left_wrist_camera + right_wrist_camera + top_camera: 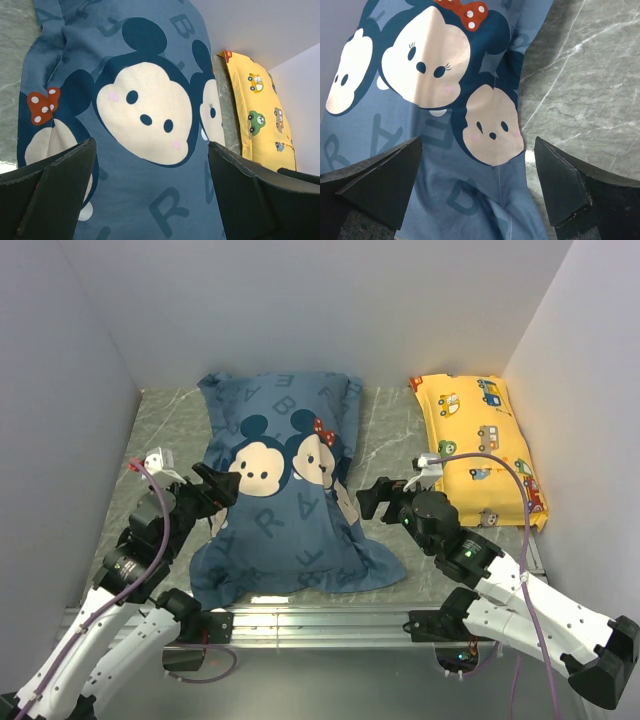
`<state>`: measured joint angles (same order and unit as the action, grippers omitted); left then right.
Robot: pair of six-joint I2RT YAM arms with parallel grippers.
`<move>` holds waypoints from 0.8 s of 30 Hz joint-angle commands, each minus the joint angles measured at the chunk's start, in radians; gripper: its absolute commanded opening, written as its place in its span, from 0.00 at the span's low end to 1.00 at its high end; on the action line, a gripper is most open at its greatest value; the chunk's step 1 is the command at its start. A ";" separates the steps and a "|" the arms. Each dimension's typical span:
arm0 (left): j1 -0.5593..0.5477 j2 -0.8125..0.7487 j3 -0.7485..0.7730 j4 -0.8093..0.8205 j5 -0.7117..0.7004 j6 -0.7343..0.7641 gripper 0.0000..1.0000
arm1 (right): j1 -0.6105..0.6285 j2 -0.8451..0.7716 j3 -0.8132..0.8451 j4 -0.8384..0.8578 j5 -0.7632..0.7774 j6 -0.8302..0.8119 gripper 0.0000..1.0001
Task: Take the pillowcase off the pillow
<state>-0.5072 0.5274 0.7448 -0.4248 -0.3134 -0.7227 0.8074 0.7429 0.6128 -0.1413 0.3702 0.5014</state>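
Note:
The blue pillowcase (283,490) with darker blue letters and mouse faces lies in the middle of the table, plump at the far end and flatter at the near end. The white pillow is hidden inside it. My left gripper (222,487) is open at the case's left edge, its view filled by the mouse print (145,112). My right gripper (372,498) is open just off the case's right edge, over the marble there (470,150). Neither holds anything.
A yellow car-print pillow (480,445) lies along the right wall, also in the left wrist view (257,115). Grey marble tabletop (585,85) shows between it and the case. White walls close in the left, back and right.

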 commanded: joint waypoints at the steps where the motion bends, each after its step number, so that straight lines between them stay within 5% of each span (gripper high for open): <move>1: 0.006 0.022 0.073 -0.015 -0.012 0.026 0.99 | 0.004 0.004 -0.001 0.040 0.013 0.008 1.00; 8: 0.006 0.161 0.165 -0.078 -0.044 0.059 0.99 | -0.037 0.204 0.114 0.074 -0.134 -0.049 1.00; 13: 0.004 0.331 0.258 -0.083 -0.062 0.043 0.99 | -0.191 0.420 0.214 0.202 -0.478 -0.006 0.98; 24: 0.006 0.540 0.186 0.058 -0.041 -0.006 0.99 | -0.264 0.811 0.301 0.440 -0.595 0.112 0.96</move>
<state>-0.5060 1.0267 0.9569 -0.4431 -0.3553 -0.7036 0.5716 1.4872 0.8688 0.1440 -0.1307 0.5510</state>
